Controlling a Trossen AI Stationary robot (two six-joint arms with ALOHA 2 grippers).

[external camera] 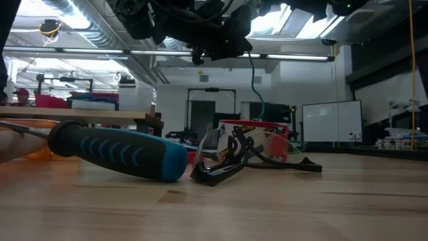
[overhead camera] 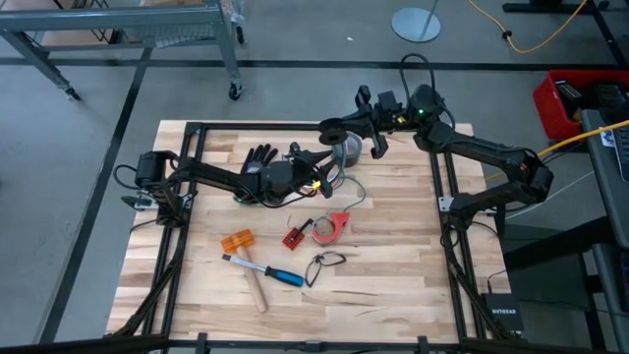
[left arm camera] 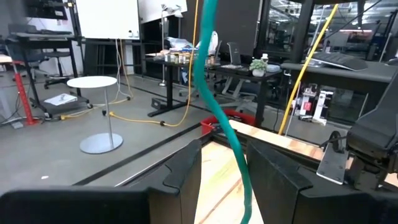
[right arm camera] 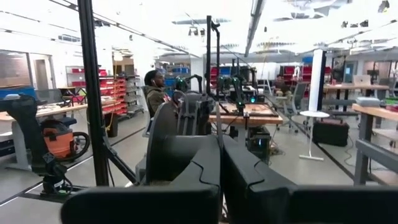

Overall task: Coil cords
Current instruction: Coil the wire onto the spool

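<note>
The desk [overhead camera: 393,275] is made of pale wood planks with thin lines between them. A black metal frame runs round its edges.

The left gripper [overhead camera: 316,160] is up in the air over the middle of the desk, just past a black glove [overhead camera: 257,167]. In the left wrist view its two dark fingers [left arm camera: 186,171] stand apart, with a gap between them. A smooth green wire [left arm camera: 219,118] runs up through that gap. You cannot tell if the fingers squeeze it.

The cords [overhead camera: 334,182] are thin, bendy wires in a loose bunch. They hang and lie right under the left gripper, beside a roll of silver-grey tape [overhead camera: 346,149]. A thin green loop trails from them onto the wood.

The right gripper [overhead camera: 334,126] is at the far side of the desk, near the silver-grey tape. Its dark fingers [right arm camera: 193,168] are pressed together and hold a black spool by its rim.

Nearer the front lies a tool with a fat blue and black rubber handle [external camera: 120,155]. Next to it is a pair of black-framed glasses. A red roll of tape [overhead camera: 331,227], a little red block [overhead camera: 293,236] and an orange block [overhead camera: 237,241] sit close by.
</note>
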